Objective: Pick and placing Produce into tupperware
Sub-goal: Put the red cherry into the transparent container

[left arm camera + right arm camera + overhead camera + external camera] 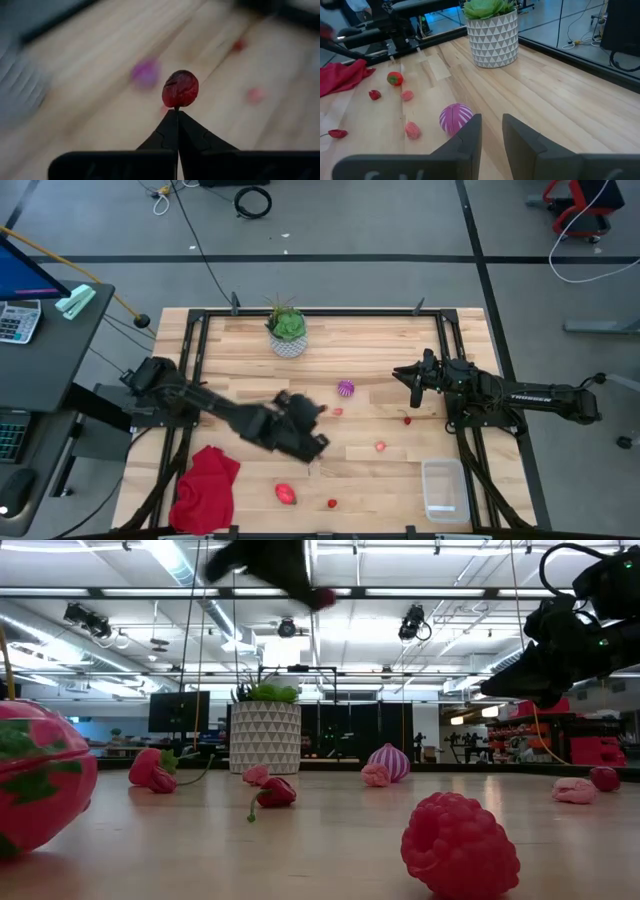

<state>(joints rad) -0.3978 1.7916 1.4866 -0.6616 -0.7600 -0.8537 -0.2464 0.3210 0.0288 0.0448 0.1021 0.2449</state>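
Left pincer (pixel 176 111) closed to a point, pinching the stem of a dark red berry (pixel 180 88) that stands just above the tips, as seen best in the left wrist view; from above, a dark arm mass over mid-tabletop (pixel 380 340) with its pincer (pixel 318 413) hard to read. Raised clear of the wood, judging by the low view, where it hangs at the top edge. Right pincer (pixel 491 131) parked above the right side of the tabletop, nearly closed with a narrow gap, empty. Purple ball (pixel 456 118) just beyond its fingers in the right wrist view; from above, left of the right pincer (pixel 412 374) and apart from it. Tub (pixel 443 490) at the near right corner, visible only from above, contents not discernible. Oval piece (pixel 286 494) near the front edge, beside the red cloth (pixel 206 488). Small berries scattered between. Plant pot (pixel 287 340) at the back.
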